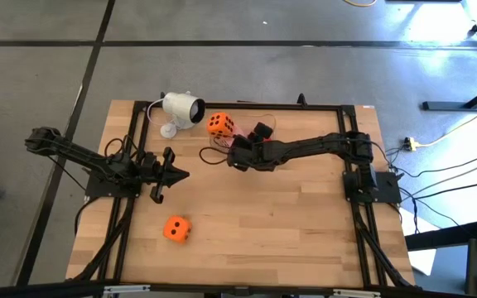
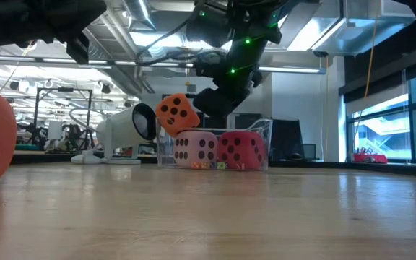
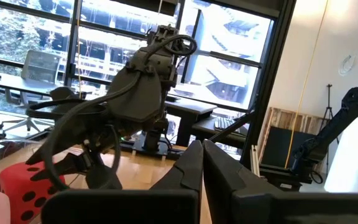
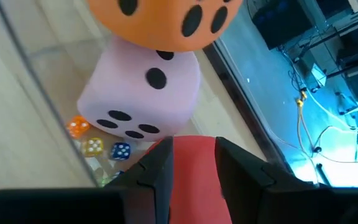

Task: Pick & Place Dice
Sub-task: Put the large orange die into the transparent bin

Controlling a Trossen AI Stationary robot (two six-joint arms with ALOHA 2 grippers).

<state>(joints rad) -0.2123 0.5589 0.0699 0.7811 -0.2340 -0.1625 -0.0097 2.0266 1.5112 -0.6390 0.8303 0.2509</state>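
A clear container (image 2: 264, 128) stands at the table's far middle. In it lie a pale pink die (image 4: 142, 93) and a red die (image 2: 243, 149). One orange die (image 2: 177, 113) rests tilted on the pink die. A second orange die (image 1: 176, 229) lies alone near the table's front edge. My right gripper (image 4: 194, 146) reaches over the container slanting down from the right, its fingers open. The red die (image 4: 194, 180) shows in the gap between them. My left gripper (image 1: 179, 174) waits shut at the table's left, holding nothing. My right gripper has its fingers above the red die. I cannot tell whether the fingers touch it. The red die sits on the container's floor beside the pink die.
A white camera (image 1: 180, 109) on a small stand sits just left of the container, its cable looping behind. Tiny coloured dice (image 4: 95, 146) lie on the container's floor. Bare wood stretches across the table's middle and right front.
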